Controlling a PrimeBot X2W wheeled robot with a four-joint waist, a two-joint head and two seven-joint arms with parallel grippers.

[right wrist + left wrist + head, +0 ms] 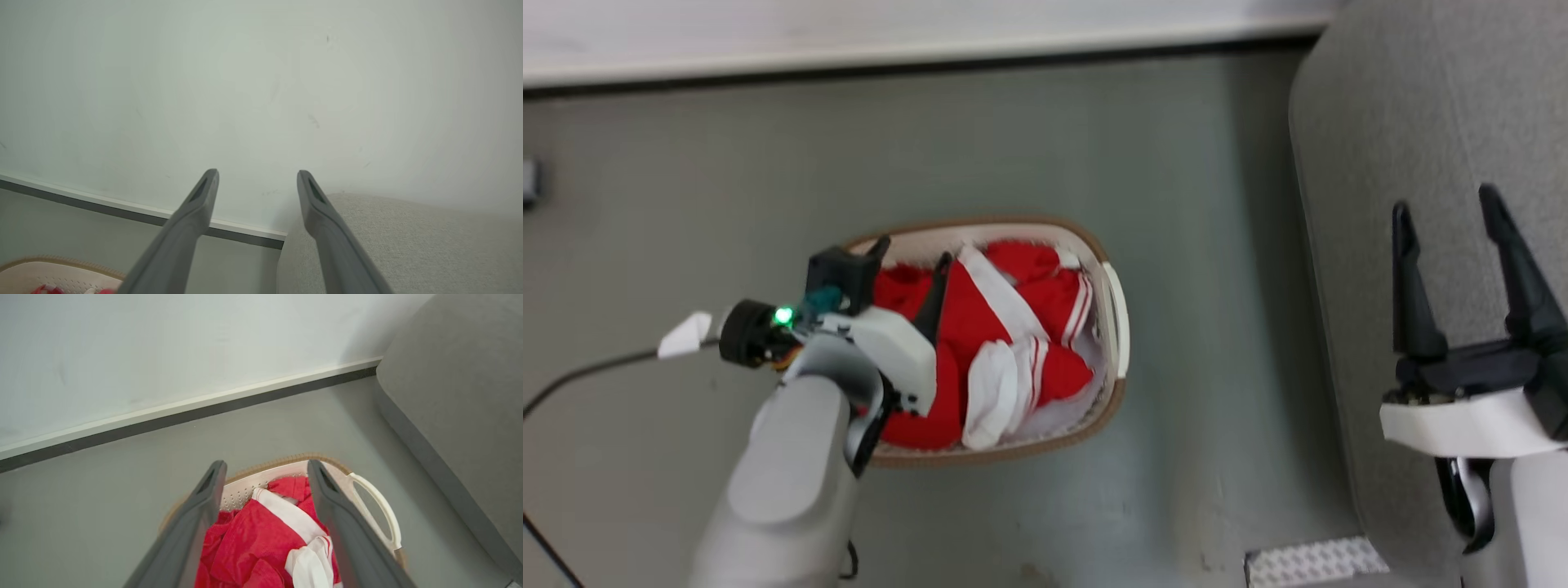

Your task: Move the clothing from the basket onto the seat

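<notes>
The left gripper (pixel 913 251) reaches forward and down at the end of its pale grey forearm (pixel 784 482), which slants up from the lower left of the head view. Its two dark fingers are spread wide (a green light (pixel 783 316) glows at the wrist). The right gripper (pixel 1445 200) sits at the lower right, fingers pointing up, likewise parted and gripping nothing.

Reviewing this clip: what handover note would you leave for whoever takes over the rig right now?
Left end effector: open, empty, poised over the clothing in the basket.
Right end effector: open, empty, by the seat.
Basket stands on the floor beside the seat.
Done: no clothing on the seat yet.
Left: grasp the clothing, lift it, lay it on the seat.
</notes>
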